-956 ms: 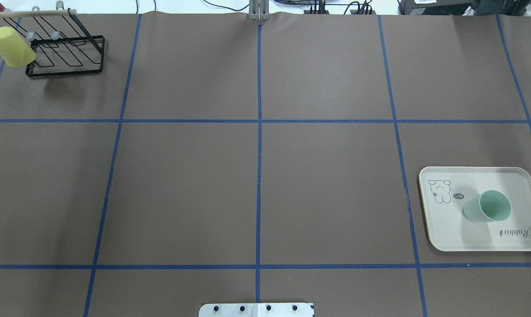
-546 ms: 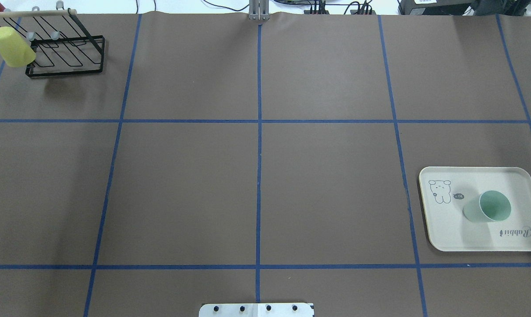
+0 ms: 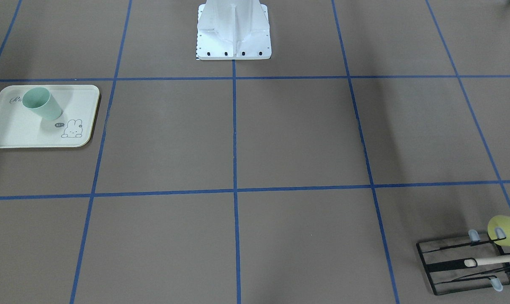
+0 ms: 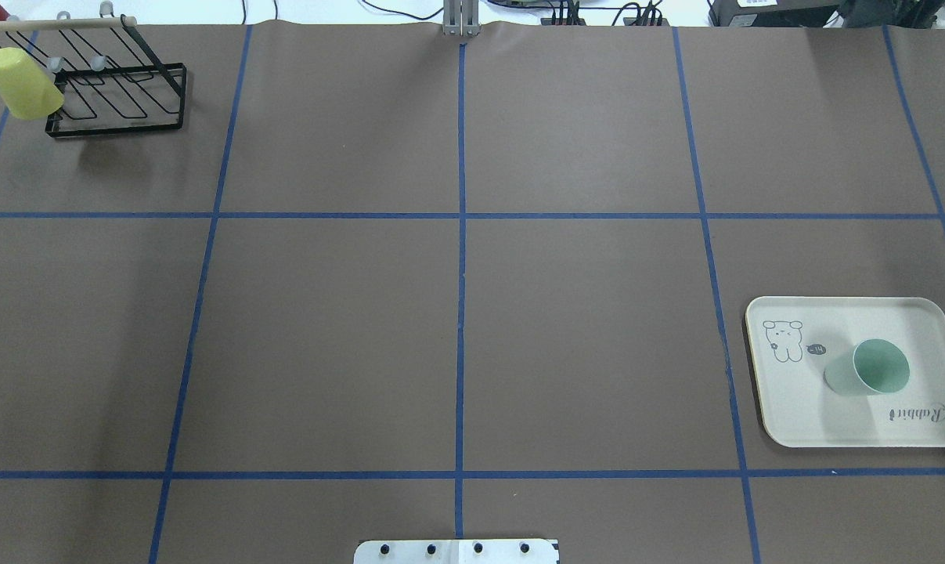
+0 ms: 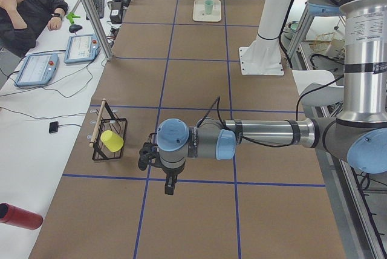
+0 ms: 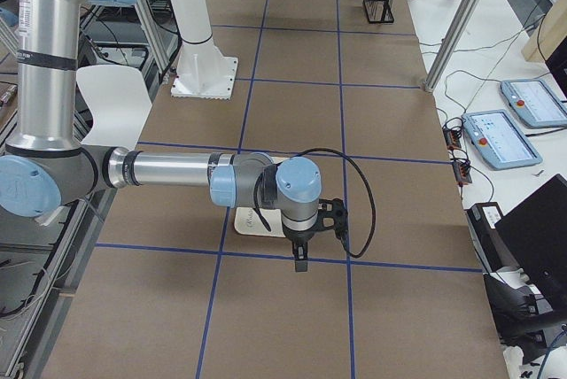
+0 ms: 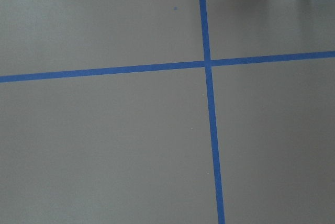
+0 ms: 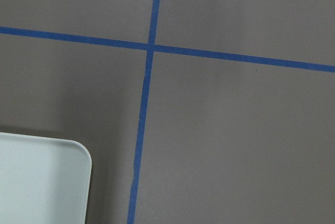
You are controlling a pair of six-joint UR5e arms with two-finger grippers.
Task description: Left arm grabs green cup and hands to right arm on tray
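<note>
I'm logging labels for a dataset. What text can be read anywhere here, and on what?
"Rabbit": grey script on the tray, upside down from overhead.
"hi", probably: dark bubble beside the bunny drawing; too small to be sure.
Print on the left arm and right arm: too small to read.

From here I see a yellow cup (image 4: 22, 82) tilted on one end of a black wire rack (image 4: 120, 98), at an edge of the brown table (image 4: 323, 329) gridded with blue tape (image 4: 460, 235); a person (image 5: 27, 11) sits beside two tablets (image 5: 81, 48)
</note>
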